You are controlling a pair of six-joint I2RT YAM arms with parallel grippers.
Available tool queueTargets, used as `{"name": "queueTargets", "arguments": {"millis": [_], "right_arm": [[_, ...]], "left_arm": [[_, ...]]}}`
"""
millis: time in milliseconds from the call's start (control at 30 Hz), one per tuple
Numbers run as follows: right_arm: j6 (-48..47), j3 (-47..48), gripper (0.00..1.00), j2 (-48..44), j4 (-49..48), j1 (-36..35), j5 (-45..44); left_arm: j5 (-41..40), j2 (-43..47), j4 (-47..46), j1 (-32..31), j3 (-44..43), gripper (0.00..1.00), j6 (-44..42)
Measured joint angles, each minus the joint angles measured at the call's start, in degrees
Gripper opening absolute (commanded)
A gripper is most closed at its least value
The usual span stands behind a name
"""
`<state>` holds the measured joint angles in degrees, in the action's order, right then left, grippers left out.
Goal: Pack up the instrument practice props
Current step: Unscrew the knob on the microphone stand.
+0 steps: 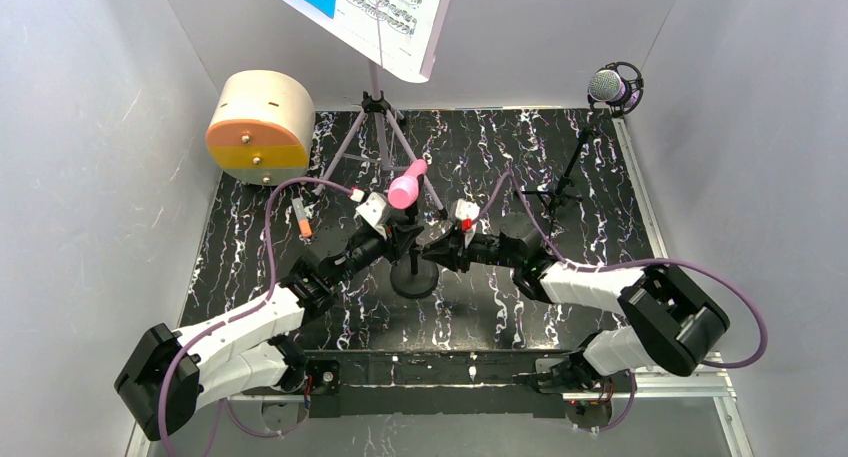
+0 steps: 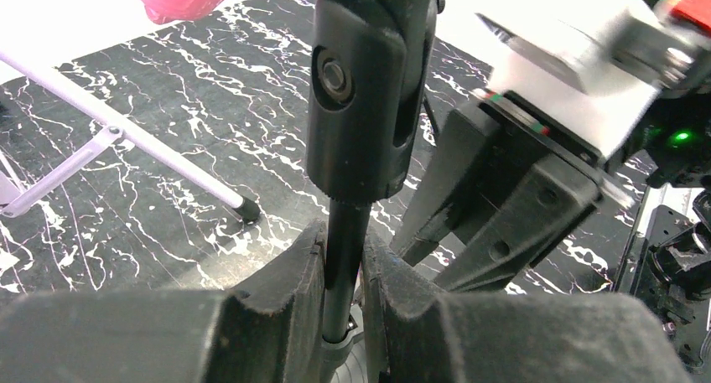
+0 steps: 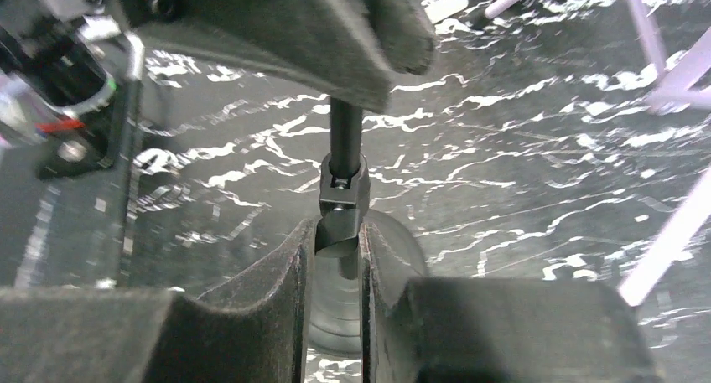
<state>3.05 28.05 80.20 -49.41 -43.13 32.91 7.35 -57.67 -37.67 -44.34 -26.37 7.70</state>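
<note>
I'm gripping the pole (image 2: 344, 240) in my nearly shut left end effector (image 2: 344, 316) and pinching its collar (image 3: 342, 203) in the narrowed right end effector (image 3: 335, 266), with the pink mic (image 1: 405, 188) clipped on top in the middle of the desk (image 1: 480, 317), so I'm bracing left and aiming to twist right gently without tipping it.

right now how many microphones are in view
2: a pink microphone atop the black stand mid-table, and a silver-mesh microphone on a tripod at the back right corner. None seem hidden.
</note>
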Motion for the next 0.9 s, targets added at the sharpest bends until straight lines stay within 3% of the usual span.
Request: {"name": "queueTargets", "arguments": {"millis": [200,467,733,900], "right_arm": [[-23.56,0.02,0.01,-2.97,5.09,-6.1,-8.9],[-51.41,0.0,0.01,-1.73,4.7,-19.04,-31.67],[-81.13,-0.92,0.01,8.81,-9.31,-30.03,-55.41],[-94.86,-1.18,0.01,16.39,-20.13,-32.68,-63.04]], "left_arm": [[-0.42,-0.04,0.0,0.48,0.0,0.0,0.04],[-2.8,0.13,0.2,1.07,0.02,0.0,0.0],[-4.83,0.28,0.15,1.11,0.13,0.0,0.04],[-5.31,0.9,0.24,1.09,0.52,0.0,0.22]]}}
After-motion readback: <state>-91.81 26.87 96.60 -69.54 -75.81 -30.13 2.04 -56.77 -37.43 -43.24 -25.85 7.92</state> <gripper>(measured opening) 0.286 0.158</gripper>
